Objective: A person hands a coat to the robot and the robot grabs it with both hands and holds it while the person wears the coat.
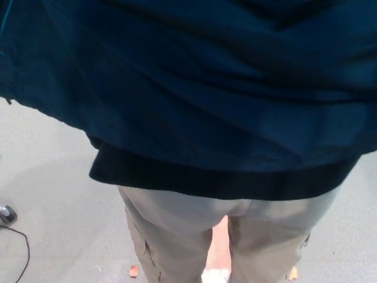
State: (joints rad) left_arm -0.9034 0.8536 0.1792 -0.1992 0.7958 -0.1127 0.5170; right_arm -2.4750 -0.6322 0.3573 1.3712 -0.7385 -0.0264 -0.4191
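Across the upper two thirds of the head view hangs a dark teal-blue coat of smooth woven fabric [224,88], so close to the camera that it fills the picture from edge to edge and runs out of the top. Broad soft folds cross the coat on a slant, and its lower edge sags from the left side down toward the middle. Just below that edge, and touching it, a black hem of a second garment [212,183] shows as a dark band, lying against the back of a person [224,236] who stands facing away. Under the black hem come the person's light beige cargo trousers [177,230], both legs in view with a narrow gap between them, through which a strip of pale orange floor marking [219,247] shows. Grey smooth floor [53,177] lies to the left of the coat's lower edge and also to the right of the trousers. Well to the left of the trousers, at the picture's edge, a thin black cable [23,247] curves over the floor from a small dark object. Neither robot hand appears in this view, so whether their fingers are spread or clasped on the coat cannot be told.
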